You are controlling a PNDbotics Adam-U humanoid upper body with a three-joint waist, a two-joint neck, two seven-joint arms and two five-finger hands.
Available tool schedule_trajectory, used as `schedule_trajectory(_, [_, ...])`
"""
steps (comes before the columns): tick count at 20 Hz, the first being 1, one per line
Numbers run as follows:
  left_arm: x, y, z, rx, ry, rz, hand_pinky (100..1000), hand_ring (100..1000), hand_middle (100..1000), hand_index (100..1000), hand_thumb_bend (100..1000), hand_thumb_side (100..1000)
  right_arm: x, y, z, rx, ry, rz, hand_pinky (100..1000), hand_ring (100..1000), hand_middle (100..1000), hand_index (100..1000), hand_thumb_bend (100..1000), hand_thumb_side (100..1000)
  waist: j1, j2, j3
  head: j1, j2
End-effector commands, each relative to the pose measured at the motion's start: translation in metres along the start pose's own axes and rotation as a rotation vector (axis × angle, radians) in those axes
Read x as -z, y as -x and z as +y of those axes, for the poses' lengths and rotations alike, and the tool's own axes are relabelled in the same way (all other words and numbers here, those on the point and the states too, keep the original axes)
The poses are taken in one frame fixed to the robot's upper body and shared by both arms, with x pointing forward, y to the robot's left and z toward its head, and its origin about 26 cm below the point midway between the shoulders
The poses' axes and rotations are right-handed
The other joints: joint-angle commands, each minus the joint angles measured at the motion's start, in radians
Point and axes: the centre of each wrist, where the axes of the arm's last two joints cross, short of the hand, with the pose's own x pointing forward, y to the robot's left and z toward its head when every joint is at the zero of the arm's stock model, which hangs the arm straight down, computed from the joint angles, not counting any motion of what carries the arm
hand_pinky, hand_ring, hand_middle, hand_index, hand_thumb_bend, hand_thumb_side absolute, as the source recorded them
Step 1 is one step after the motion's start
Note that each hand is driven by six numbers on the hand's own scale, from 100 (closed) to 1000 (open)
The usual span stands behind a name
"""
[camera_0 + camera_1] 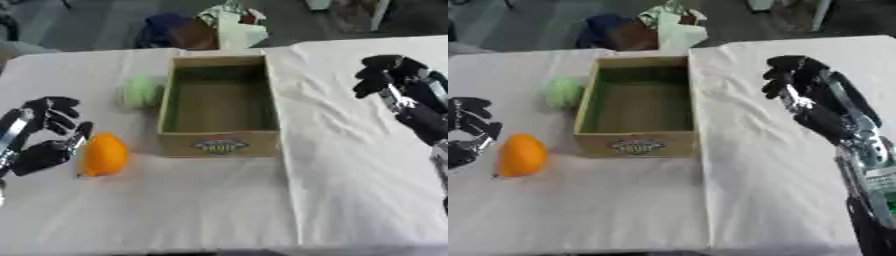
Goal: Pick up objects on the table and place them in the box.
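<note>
Nearest the bottom of the frame there is only the white tablecloth [219, 210], creased, with a long fold running up the right-centre.

A little higher, at the left edge, the robot's left hand [39, 135] is held well above the cloth. Its fingers are curled and spread, with the thumb reaching toward the orange fruit [103, 154] just to its right. The thumb tip is not touching the fruit, and the hand is not wrapped round it. The fruit lies on the cloth at lower left of centre, just beside the box's near-left corner and apart from it.

In the middle of the frame stands the cardboard box [220, 142], open at the top, long side running away from the viewer, with a printed label on its near wall. Nothing shows inside it.

To the left of the box, close by its left wall and farther back than the orange fruit, lies a pale green round thing [138, 91], blurred.

At the right, the right hand [802, 82] is raised over the cloth, well apart from the box, fingers bent loosely downward and holding nothing.

Beyond the table's far edge, at top centre, sits a heap of bags [210, 27].
</note>
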Motion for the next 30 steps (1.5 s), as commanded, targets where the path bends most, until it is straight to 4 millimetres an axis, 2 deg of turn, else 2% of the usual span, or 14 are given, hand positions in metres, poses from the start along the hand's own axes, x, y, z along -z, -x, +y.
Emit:
schedule_trajectory(1, [0.004, 0.001, 0.009, 0.096, 0.025, 0.021, 639, 643, 651, 819, 260, 313, 0.003, -0.006, -0.005, -0.02, -0.01, -0.021, 592, 608, 625, 790, 100, 500, -0.001, -0.012, 0.0, 0.0, 0.004])
schedule_trajectory(6, [0.014, 0.003, 0.006, 0.191, 0.059, 0.039, 656, 652, 659, 824, 251, 284, 0.004, -0.007, -0.004, -0.019, -0.013, -0.023, 593, 609, 625, 790, 100, 502, -0.003, -0.012, -0.001, 0.002, 0.005])
schedule_trajectory(11, [0.021, 0.003, 0.0, 0.259, 0.076, 0.04, 685, 673, 673, 833, 363, 339, 0.004, -0.006, -0.004, -0.019, -0.012, -0.023, 593, 609, 625, 790, 100, 503, -0.005, -0.011, -0.001, 0.004, 0.007])
schedule_trajectory(17, [0.025, 0.008, -0.011, 0.359, 0.082, 0.068, 725, 714, 702, 850, 383, 353, 0.003, -0.006, -0.004, -0.018, -0.014, -0.022, 593, 609, 625, 789, 100, 504, -0.006, -0.012, -0.002, 0.004, 0.008])
schedule_trajectory(19, [0.025, 0.011, -0.015, 0.375, 0.104, 0.079, 723, 712, 703, 850, 368, 344, 0.003, -0.006, -0.004, -0.018, -0.014, -0.022, 593, 609, 625, 789, 100, 505, -0.006, -0.012, -0.002, 0.004, 0.008])
schedule_trajectory(22, [0.027, 0.015, -0.019, 0.396, 0.126, 0.093, 701, 688, 690, 839, 262, 274, 0.004, -0.006, -0.003, -0.017, -0.015, -0.022, 593, 609, 625, 789, 100, 506, -0.005, -0.012, -0.002, 0.004, 0.009])
schedule_trajectory(26, [0.029, 0.019, -0.023, 0.416, 0.111, 0.108, 631, 579, 581, 756, 103, 173, 0.004, -0.006, -0.003, -0.017, -0.015, -0.023, 593, 609, 625, 789, 100, 507, -0.006, -0.012, -0.003, 0.005, 0.009])
schedule_trajectory(28, [0.031, 0.02, -0.023, 0.423, 0.071, 0.11, 580, 510, 508, 695, 100, 125, 0.003, -0.006, -0.003, -0.017, -0.014, -0.022, 593, 609, 625, 788, 100, 508, -0.006, -0.012, -0.004, 0.006, 0.01])
schedule_trajectory(30, [0.032, 0.019, -0.022, 0.421, 0.017, 0.107, 511, 414, 402, 598, 100, 182, 0.003, -0.006, -0.003, -0.017, -0.013, -0.021, 593, 610, 625, 788, 100, 509, -0.006, -0.012, -0.004, 0.007, 0.011])
